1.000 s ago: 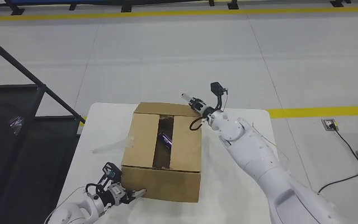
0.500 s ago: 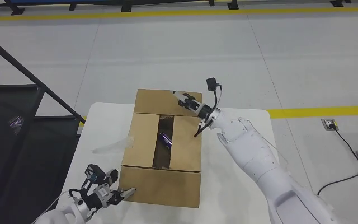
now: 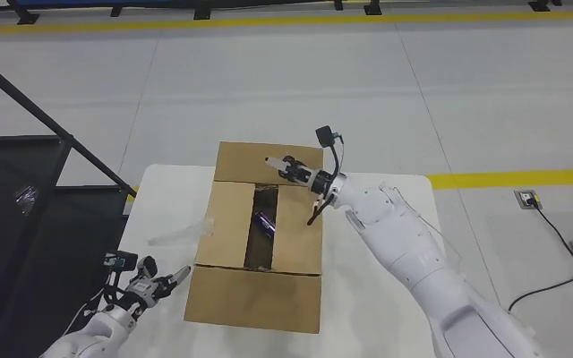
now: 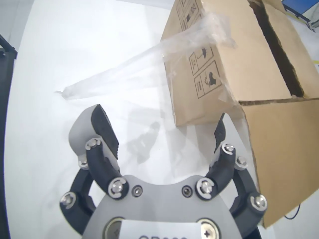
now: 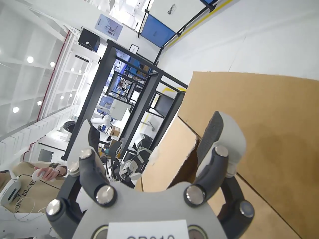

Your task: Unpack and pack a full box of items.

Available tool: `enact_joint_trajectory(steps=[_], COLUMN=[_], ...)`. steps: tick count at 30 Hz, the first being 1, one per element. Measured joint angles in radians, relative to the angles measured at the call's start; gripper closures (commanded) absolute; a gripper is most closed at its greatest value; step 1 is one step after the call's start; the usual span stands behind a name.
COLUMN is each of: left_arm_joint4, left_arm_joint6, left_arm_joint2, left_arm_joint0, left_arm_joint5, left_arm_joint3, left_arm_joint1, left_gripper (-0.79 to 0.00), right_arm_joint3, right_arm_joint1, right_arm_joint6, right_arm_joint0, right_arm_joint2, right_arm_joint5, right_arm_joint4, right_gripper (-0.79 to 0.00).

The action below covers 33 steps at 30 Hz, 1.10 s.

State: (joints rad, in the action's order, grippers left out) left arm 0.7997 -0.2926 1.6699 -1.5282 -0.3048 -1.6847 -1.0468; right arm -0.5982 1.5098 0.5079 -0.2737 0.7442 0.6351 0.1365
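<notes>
End effectors: two. Left end effector [image 4: 159,123] [image 3: 168,278] spread wide, nothing held, low by the box's near corner. Right end effector [image 5: 152,125] [image 3: 279,166] also spread, empty, above the box's far flap.
Box [image 3: 224,224] [image 4: 224,50] [image 5: 261,125]: one, brown cardboard, just ahead of the left end effector and beneath the right. Top flaps parted along a dark gap.
Purple item [image 3: 266,224]: one, down in that gap, below the right end effector.
Tape [image 4: 139,58] [image 3: 179,234]: one clear strip, trailing from the box's side to the surface, ahead of the left end effector.
Surface [image 3: 161,197] [image 4: 62,38]: one, white, round-cornered, under the box.
Room: pale grey floor [image 3: 269,80], yellow lines [image 3: 269,20], black metal frame [image 3: 36,116] beside the surface.
</notes>
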Motion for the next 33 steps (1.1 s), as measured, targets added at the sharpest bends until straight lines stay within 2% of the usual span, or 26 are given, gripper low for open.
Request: enact_joint_trajectory(steps=[7, 13, 17, 23, 33], left_arm_joint4=[0.009, 0.042, 0.042, 0.03, -0.019], left_arm_joint6=[-0.008, -0.004, 0.002, 0.018, 0.084], left_arm_joint2=[-0.101, -0.145, -0.144, -0.127, -0.029], left_arm_joint0=[0.091, 0.113, 0.1, 0.067, -0.047], left_arm_joint5=[0.14, 0.159, 0.147, 0.137, 0.106], left_arm_joint3=[0.038, 0.043, 0.034, 0.008, -0.078], left_arm_joint1=[-0.017, -0.023, -0.024, -0.024, -0.021], left_gripper=[-0.785, -0.785, -0.785, -0.785, -0.785], right_arm_joint3=[-0.068, -0.05, -0.018, 0.029, 0.161], right_arm_joint1=[0.003, 0.02, 0.038, 0.065, 0.127], right_arm_joint6=[0.17, 0.236, 0.282, 0.369, 0.412], right_arm_joint0=[-0.018, -0.009, 0.008, 0.026, 0.056], right_arm_joint2=[-0.016, -0.031, -0.045, -0.051, -0.069], right_arm_joint5=[-0.04, -0.131, -0.193, -0.175, -0.195], right_arm_joint4=[-0.016, -0.012, -0.001, 0.049, 0.117], right_gripper=[-0.785, -0.785, -0.785, -0.785, -0.785])
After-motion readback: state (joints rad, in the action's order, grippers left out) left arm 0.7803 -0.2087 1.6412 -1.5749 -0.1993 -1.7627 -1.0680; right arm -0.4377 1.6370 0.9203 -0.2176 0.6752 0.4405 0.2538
